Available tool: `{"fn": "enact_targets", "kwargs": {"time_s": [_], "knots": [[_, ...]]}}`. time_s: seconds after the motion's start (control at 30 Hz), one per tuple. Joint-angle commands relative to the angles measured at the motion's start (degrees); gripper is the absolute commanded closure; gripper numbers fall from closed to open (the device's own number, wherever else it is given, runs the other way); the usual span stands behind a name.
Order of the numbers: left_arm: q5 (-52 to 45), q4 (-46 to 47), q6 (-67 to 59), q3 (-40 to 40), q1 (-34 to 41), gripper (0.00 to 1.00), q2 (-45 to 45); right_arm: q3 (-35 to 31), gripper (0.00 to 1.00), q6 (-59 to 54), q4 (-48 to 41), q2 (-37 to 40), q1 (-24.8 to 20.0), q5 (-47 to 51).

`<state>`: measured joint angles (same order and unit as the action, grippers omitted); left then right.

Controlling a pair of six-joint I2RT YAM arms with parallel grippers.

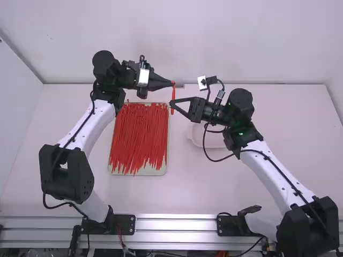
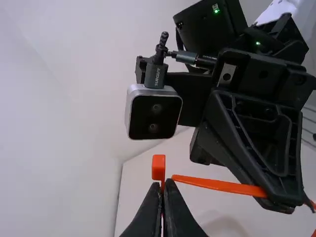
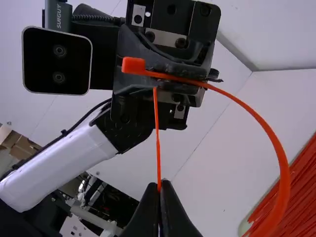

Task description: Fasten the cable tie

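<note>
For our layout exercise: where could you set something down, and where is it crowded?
Bare table right of the right arm and in front of the tray. Crowded at the tray's far end: left end effector and right end effector grip the cable tie.

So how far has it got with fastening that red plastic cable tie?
Done: one red plastic cable tie is held up and bent into a loop. In hand: left gripper pinches near its head, right gripper its tail. Left: threading cannot be confirmed, then pulling tight.

cable tie [image 3: 156,138] loop's lower end cut off at frame edge, spare ties [image 3: 296,207] mostly out of frame
</note>
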<state>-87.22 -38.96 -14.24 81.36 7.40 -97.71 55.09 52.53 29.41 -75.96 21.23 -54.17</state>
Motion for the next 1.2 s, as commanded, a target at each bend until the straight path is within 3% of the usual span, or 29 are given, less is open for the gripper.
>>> {"fn": "enact_targets", "kwargs": {"time_s": [0.0,1.17], "knots": [[-0.24,-0.35,-0.57,-0.39,0.22,0.98,0.09,-0.37,1.00,-0.52,0.37,0.20,0.68,0.24],[-0.39,1.11,-0.59,-0.44,0.81,0.98,0.09,-0.37,1.00,-2.89,1.55,0.20,0.57,0.42]]}}
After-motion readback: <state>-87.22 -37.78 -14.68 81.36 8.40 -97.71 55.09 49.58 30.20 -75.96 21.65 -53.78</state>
